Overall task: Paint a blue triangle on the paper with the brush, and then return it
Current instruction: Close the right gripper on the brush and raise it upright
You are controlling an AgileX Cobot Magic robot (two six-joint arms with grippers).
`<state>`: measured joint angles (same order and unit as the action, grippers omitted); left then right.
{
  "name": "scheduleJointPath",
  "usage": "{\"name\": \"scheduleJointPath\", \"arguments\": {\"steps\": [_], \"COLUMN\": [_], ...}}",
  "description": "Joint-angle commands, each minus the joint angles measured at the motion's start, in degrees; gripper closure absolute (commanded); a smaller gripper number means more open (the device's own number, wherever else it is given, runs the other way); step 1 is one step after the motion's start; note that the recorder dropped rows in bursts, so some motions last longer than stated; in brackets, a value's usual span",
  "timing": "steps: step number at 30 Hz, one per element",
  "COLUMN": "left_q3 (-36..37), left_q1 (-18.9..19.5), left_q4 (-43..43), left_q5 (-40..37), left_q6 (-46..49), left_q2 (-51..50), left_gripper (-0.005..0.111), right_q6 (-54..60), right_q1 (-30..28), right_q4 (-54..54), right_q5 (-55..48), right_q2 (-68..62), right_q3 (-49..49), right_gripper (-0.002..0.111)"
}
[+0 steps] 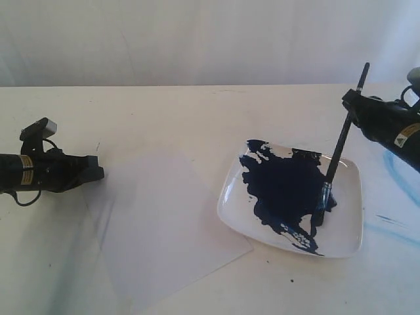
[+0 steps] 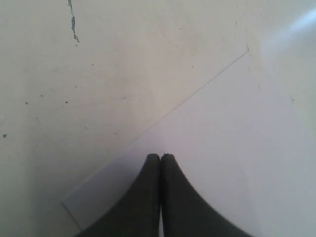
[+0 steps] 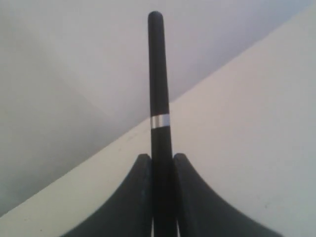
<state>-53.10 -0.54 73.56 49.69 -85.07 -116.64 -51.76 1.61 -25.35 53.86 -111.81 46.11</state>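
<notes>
Our right end effector (image 1: pixel 350 105) grips the near-upright brush (image 1: pixel 338 154), tip on the plate (image 1: pixel 346 223); the paper (image 1: pixel 164 216) lies just beyond the plate's other side.

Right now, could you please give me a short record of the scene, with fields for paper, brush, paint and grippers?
paper: blank, flat on the table, no triangle yet
paint pool: dark blue, on the white plate
brush: tilted upright, tip in the paint pool
right gripper: shut on the brush
left gripper: shut, empty, over the paper's edge
table: pale blue smears beside the plate
</notes>
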Motion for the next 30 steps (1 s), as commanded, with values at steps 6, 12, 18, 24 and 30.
{"name": "scheduleJointPath", "arguments": {"steps": [6, 12, 18, 24, 30], "left_q3": [0.28, 0.28, 0.28, 0.28, 0.28], "left_q1": [-0.16, -0.16, -0.16, -0.16, -0.16], "left_q4": [1.08, 1.08, 1.08, 1.08, 1.08], "left_q5": [-3.01, -3.01, -3.01, -3.01, -3.01], "left_q6": [0.33, 0.47, 0.47, 0.47, 0.47], "left_q2": [-0.10, -0.10, -0.10, -0.10, -0.10], "left_gripper": [0.107, 0.107, 0.107, 0.107, 0.107], "right_q6": [6.75, 6.99, 6.91, 8.24, 8.12], "right_q1": [-0.56, -0.56, -0.56, -0.34, 0.75], "right_q4": [0.57, -4.29, -5.24, -11.63, -16.94], "right_q5": [8.57, 16.11, 16.11, 16.11, 16.11], "right_q2": [0.40, 0.40, 0.40, 0.40, 0.40], "right_q3": [0.16, 0.16, 0.16, 0.59, 3.19], "right_gripper": [0.103, 0.103, 0.103, 0.103, 0.105]}}
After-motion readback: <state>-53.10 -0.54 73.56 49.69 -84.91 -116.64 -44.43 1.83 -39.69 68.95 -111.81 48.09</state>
